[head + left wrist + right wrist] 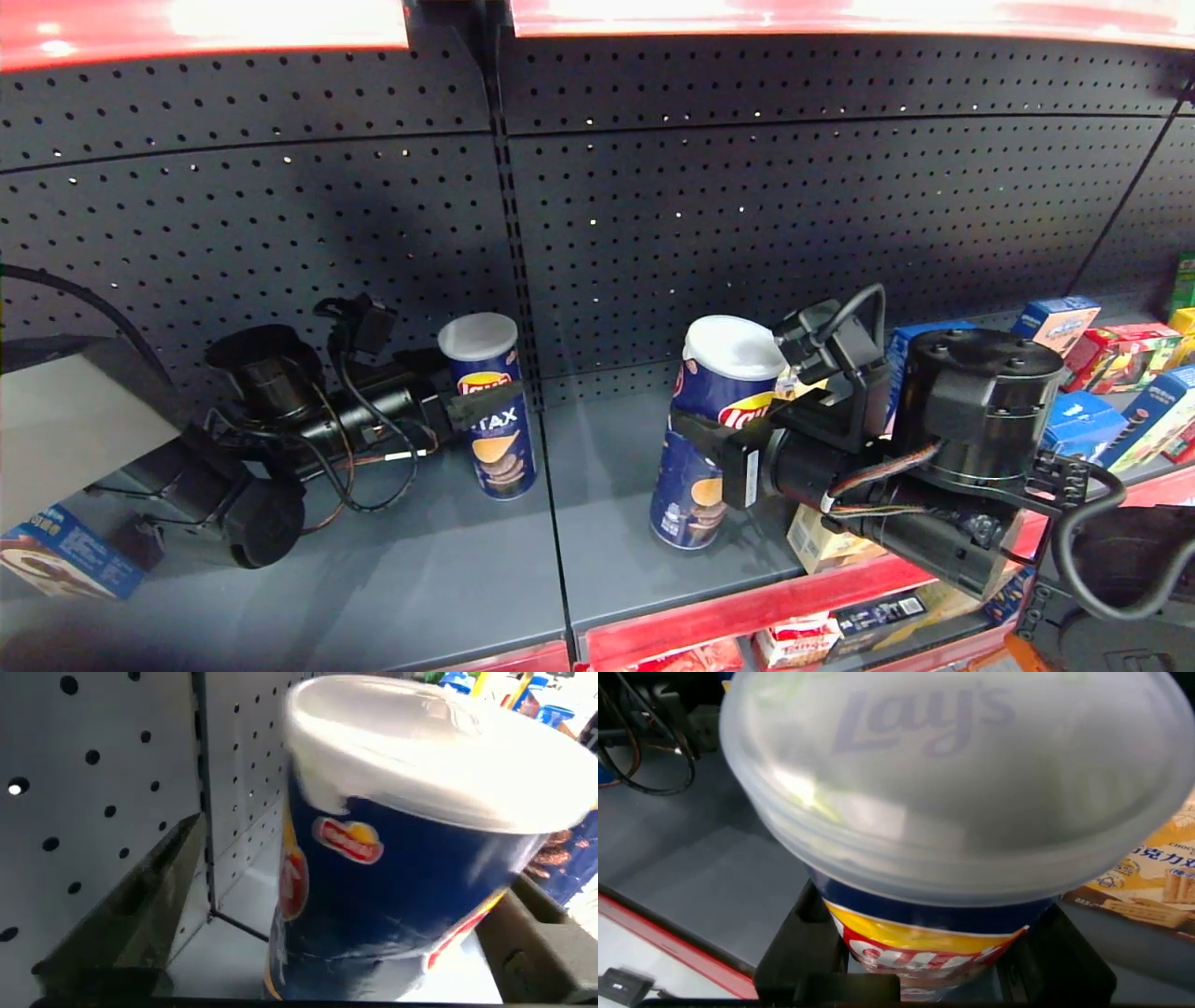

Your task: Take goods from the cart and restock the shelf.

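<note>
Gaping wrist-view left claw round left can; right claw gripping right can

Each chip can has a glossy printed skin and translucent plastic lid; the shelf is matt metal.

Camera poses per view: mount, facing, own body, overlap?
Head view: on head, facing forward-down at shelf; shows left tool at left can, right tool at right can.
Left wrist view: left wrist, facing left can; own fingers flank it.
Right wrist view: right wrist, facing right can from above; own fingers flank it.
Shared with head: each can.
</note>
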{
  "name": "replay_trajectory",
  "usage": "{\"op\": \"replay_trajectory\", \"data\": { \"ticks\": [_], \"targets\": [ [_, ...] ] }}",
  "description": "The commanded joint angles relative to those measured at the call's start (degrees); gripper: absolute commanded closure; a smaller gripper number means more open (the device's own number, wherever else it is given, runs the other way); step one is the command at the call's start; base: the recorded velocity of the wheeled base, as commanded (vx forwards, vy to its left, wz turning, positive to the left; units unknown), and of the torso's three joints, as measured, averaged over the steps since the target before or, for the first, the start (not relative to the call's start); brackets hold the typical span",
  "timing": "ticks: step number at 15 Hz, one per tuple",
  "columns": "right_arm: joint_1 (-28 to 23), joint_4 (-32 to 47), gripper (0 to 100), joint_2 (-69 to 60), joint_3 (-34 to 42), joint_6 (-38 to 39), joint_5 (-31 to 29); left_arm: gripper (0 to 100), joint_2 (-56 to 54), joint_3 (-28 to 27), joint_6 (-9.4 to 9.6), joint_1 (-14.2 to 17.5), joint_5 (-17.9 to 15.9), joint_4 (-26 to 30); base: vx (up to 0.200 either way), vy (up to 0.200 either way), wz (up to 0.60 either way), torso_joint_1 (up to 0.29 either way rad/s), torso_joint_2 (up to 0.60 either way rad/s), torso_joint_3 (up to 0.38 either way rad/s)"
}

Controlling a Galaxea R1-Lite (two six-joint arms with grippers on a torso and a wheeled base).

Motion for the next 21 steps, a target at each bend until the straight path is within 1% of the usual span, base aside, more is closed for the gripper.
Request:
{"op": "replay_trajectory", "data": {
  "ticks": [1, 4, 6, 9, 11, 13, 14, 16, 17, 18, 21],
  "targets": [
    [-0.06, -0.02, 100, 0.30, 0.05, -0.01, 0.01, 100, 0.38, -0.39, 0.07, -0.11, 0.11, -0.21, 0.000, 0.000, 0.00, 0.000, 0.00, 0.000],
    [-0.06, -0.02, 100, 0.56, 0.13, 0.08, 0.01, 100, 0.29, 0.05, 0.07, -0.29, 0.55, -0.12, 0.000, 0.000, 0.00, 0.000, 0.00, 0.000],
    [-0.06, -0.11, 100, 0.74, 0.22, 0.08, 0.01, 100, 0.03, 0.22, 0.07, -0.99, 2.75, -0.04, 0.000, 0.000, 0.00, 0.000, 0.00, 0.000],
    [-0.06, -0.11, 100, 0.74, 0.40, 0.08, 0.01, 100, -1.47, 1.63, 0.07, -1.70, 4.42, -0.04, 0.000, 0.000, 0.00, 0.000, 0.00, 0.000],
    [-0.06, -0.11, 100, 0.65, 0.57, 0.08, 0.01, 100, -3.05, 2.16, 0.07, -1.96, 4.59, -0.04, 0.000, 0.000, 0.00, 0.000, 0.00, 0.000],
    [-0.15, -0.11, 100, 0.56, 0.75, 0.08, 0.01, 100, -4.90, 3.21, 0.07, -2.84, 6.00, -0.04, 0.000, 0.000, 0.00, 0.000, 0.00, 0.000],
    [-0.15, -0.11, 100, 0.56, 0.66, 0.08, 0.01, 100, -6.83, 4.71, 0.07, -3.54, 7.23, -0.04, 0.000, 0.000, 0.00, 0.000, 0.00, 0.000],
    [-0.15, -0.11, 100, 0.48, 0.66, 0.08, 0.01, 100, -8.59, 7.61, 0.16, -3.98, 7.93, -0.04, 0.000, 0.000, 0.00, 0.000, 0.00, 0.000],
    [-0.15, -0.11, 100, 0.39, 0.84, 0.08, -0.08, 100, -11.58, 12.26, 0.43, -5.12, 9.34, -0.30, 0.000, 0.000, 0.00, 0.000, 0.00, 0.000],
    [-0.15, -0.11, 100, 0.30, 0.84, 0.08, -0.08, 100, -12.54, 13.41, 0.51, -5.30, 10.04, -0.39, 0.000, 0.000, 0.00, 0.000, 0.00, 0.000],
    [-0.15, -0.29, 100, 0.04, 1.89, 0.08, -0.17, 100, -16.50, 19.91, 0.60, -8.38, 14.17, -0.83, 0.000, 0.000, 0.00, 0.000, 0.00, 0.000]
  ]
}}
